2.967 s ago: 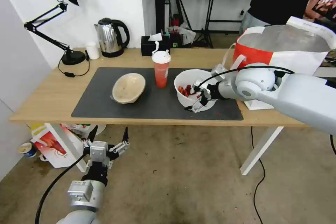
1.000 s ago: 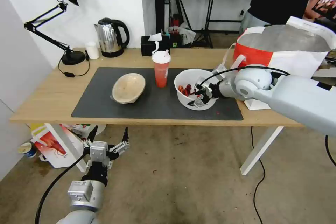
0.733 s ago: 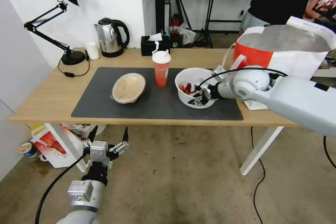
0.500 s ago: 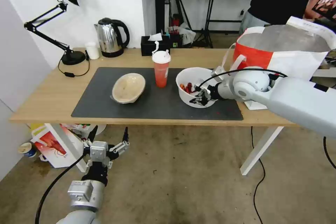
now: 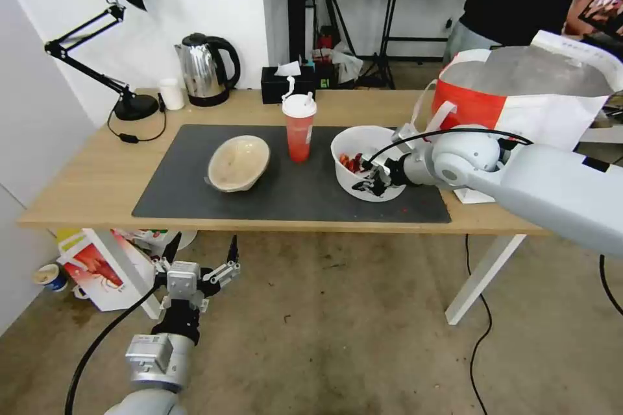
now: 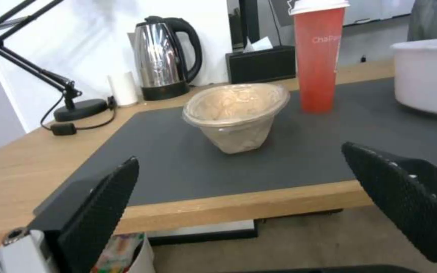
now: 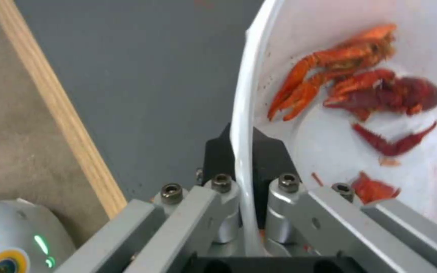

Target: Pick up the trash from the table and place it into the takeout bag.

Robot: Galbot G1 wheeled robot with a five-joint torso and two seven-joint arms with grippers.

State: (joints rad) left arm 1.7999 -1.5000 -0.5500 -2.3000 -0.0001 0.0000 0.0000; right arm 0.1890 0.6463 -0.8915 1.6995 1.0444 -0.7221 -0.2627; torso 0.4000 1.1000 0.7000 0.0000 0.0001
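Fingers [image 7: 218, 212] of my right gripper [image 5: 375, 181] clamp the white bowl's [image 5: 363, 149] rim; cup [image 5: 299, 128], beige bowl [image 5: 238, 163] wait on the counter [image 5: 84, 175]; bag [image 5: 519, 100] unfilled, I judge.

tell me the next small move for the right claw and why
Probably lift the white bowl slightly off the dark mat. The right claw is shut on its near rim, wall pinched between the fingers, and the takeout bag stands open to the right. The left claw hangs open below the table.
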